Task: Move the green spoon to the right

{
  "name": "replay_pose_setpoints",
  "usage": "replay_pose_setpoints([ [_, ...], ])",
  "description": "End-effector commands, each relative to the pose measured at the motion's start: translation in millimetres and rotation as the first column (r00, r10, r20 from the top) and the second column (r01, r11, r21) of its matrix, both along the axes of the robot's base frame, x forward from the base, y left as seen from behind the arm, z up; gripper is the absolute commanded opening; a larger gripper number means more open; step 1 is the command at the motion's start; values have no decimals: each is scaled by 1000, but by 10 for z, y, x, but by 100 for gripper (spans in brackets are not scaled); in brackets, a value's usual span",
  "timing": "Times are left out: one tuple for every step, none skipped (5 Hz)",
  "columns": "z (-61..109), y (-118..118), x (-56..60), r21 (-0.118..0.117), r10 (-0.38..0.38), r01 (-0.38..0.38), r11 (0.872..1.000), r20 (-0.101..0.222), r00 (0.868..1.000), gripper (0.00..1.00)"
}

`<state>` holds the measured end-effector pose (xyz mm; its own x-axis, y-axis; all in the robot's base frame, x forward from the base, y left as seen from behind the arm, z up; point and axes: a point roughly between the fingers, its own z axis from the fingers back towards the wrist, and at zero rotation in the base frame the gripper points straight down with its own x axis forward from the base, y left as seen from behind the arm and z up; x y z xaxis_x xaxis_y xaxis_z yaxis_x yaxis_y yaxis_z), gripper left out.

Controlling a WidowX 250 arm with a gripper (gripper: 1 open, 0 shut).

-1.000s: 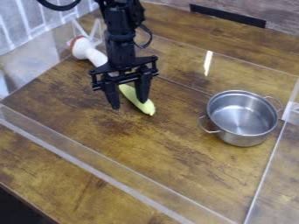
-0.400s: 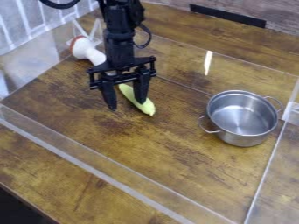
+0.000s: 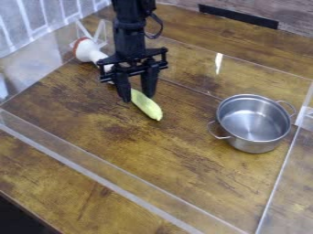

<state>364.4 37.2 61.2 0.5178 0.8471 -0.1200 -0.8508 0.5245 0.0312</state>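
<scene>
1. The gripper (image 3: pixel 132 89) points straight down, its dark fingers (image 3: pixel 123 89) spread apart and gripping nothing.
2. The green spoon (image 3: pixel 148 106) lies flat on the table, at about 4 o'clock from the fingertips, just beside them.
3. The wooden table (image 3: pixel 110 155) carries a steel pot (image 3: pixel 253 122) at 3 o'clock, well apart; clear plastic walls (image 3: pixel 134 199) ring the area.

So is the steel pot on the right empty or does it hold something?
Empty. The steel pot stands upright and its bare shiny bottom shows, with nothing inside; the green spoon lies on the table outside it.
</scene>
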Motion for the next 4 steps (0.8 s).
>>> replay_pose_setpoints([
  [228, -43, 147, 12, 26, -26, 1000, 53, 998, 0],
  [183, -138, 85, 17, 26, -27, 1000, 40, 999, 100],
  [144, -234, 11, 20, 22, -23, 1000, 28, 999, 0],
  [309, -222, 4, 19, -81, 80, 997, 40, 996, 0],
])
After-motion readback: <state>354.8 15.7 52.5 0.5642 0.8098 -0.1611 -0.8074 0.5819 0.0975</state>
